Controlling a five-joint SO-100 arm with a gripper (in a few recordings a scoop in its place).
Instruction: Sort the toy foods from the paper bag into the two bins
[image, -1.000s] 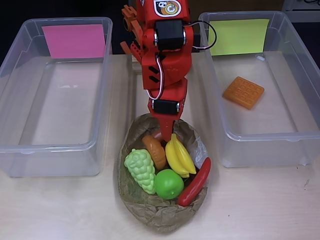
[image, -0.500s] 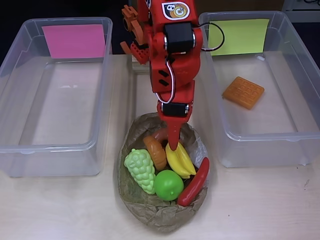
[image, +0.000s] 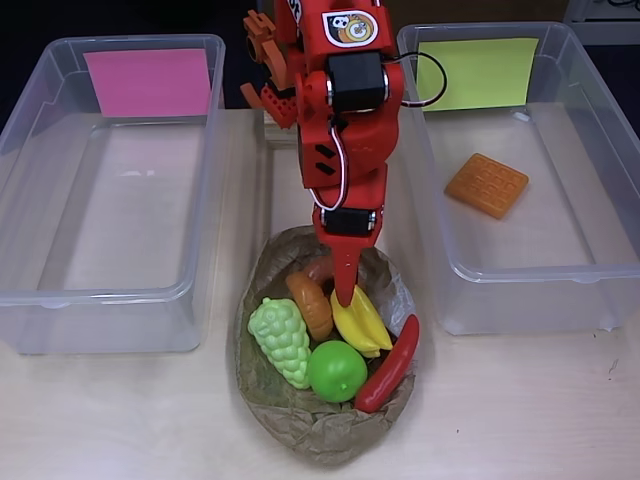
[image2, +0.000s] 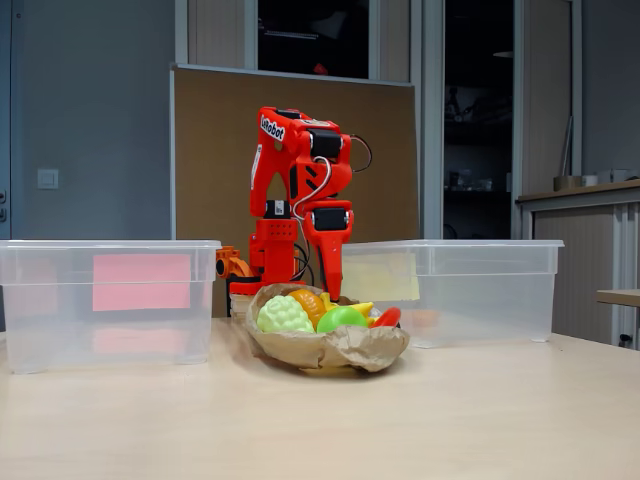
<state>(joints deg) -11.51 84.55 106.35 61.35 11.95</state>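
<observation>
Pincer (image: 343, 292) over bananas (image: 360, 320); grip unclear

Fingers (image: 343, 292) gap hidden; arm covers paper bag (image: 300, 420) back.

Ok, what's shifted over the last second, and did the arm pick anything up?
In the overhead view the tool swung slightly right and reached further over the paper bag, its tip now between the bread roll and the bananas. Nothing was taken hold of. The grapes, apple, chili and the waffle in the yellow-card bin stayed put.
</observation>
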